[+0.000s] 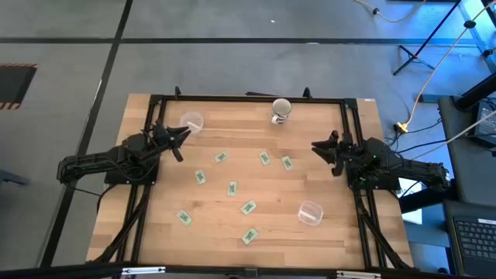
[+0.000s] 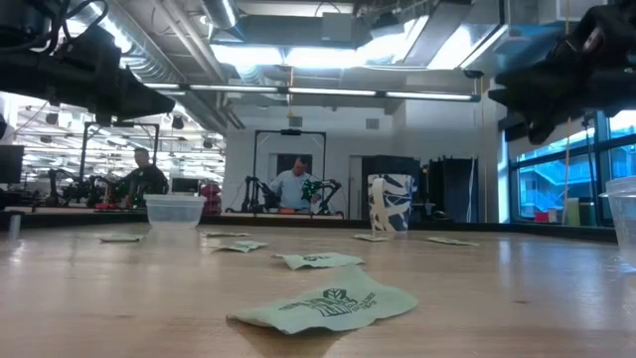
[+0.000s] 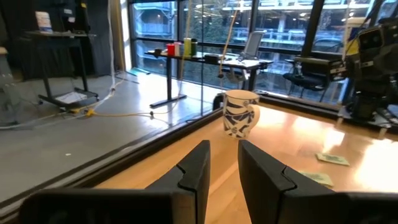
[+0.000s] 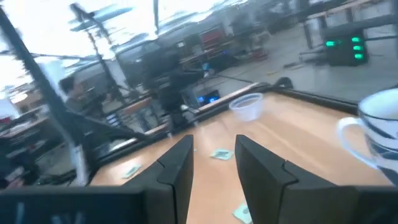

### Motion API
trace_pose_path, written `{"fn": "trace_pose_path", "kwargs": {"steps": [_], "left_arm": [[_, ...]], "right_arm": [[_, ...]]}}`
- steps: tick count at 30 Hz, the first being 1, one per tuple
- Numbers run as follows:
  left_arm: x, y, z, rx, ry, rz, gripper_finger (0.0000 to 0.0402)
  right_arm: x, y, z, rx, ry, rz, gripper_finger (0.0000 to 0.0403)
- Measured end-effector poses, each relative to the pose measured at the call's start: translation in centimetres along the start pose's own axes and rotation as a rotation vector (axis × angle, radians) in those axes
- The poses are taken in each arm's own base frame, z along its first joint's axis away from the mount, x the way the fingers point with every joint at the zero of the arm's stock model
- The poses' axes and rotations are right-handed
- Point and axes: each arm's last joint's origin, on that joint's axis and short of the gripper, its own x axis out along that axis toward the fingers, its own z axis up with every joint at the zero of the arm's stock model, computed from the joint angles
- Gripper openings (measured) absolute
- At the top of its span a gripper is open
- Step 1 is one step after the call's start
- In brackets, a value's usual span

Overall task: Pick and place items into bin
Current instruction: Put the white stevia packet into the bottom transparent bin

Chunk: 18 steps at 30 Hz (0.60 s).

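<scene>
Packets [image 1: 232, 188], green with pale edges, lay scattered over the middle of the wooden table [image 1: 163, 225] in the high view, eight of them as far as could be counted, spread from just below the centre toward the near edge. A blue-and-white mug [image 1: 280, 111] stood near the far edge, a clear plastic cup [image 1: 191, 122] sat at the far left, and another clear cup [image 1: 310, 212] stood upright toward the near right. The left gripper [image 1: 183, 136] was held above the table's left side, just beside the far-left cup, and the right gripper [image 1: 317, 147] was above the right side, both well apart from the packets and holding nothing. From the low view, one crumpled packet [image 2: 326, 304] lay nearest the camera with others [image 2: 318, 261] farther back, a clear tub-like cup [image 2: 174, 209] and the patterned mug [image 2: 389, 204] stood beyond them, and two people [image 2: 295, 185] were seated in the room behind. In the left wrist view, that arm's dark fingers [image 3: 193, 172] stood parallel with a narrow gap between them, gripping nothing, pointed toward the mug [image 3: 239, 112], with two packets [image 3: 331, 159] on the wood off to one side. In the right wrist view, the two fingers [image 4: 177, 167] were likewise parted and empty, with a packet [image 4: 221, 154] and the clear cup [image 4: 247, 106] ahead and the mug [image 4: 376, 138] at the frame's edge.
</scene>
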Motion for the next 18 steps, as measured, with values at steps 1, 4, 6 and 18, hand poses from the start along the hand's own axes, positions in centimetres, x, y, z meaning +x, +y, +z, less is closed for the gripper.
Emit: {"fn": "trace_pose_path", "kwargs": {"steps": [1,4,6,18], "left_arm": [[0.00,0.01,0.02,0.014,-0.001,0.004,0.0077],[0.00,0.02,0.01,0.054,-0.001,0.005,0.0077],[0.00,0.02,0.01,0.072,-0.001,0.005,0.0077],[0.00,0.01,0.01,0.158,0.000,0.005,0.0077]], "right_arm": [[0.00,-0.01,-0.02,-0.020,0.001,-0.001,0.0123],[0.00,0.00,0.00,-0.104,0.000,-0.001,0.0123],[0.00,0.00,0.00,-0.156,0.000,-0.001,0.0123],[0.00,0.09,-0.03,-0.115,0.010,0.032,0.0167]]}}
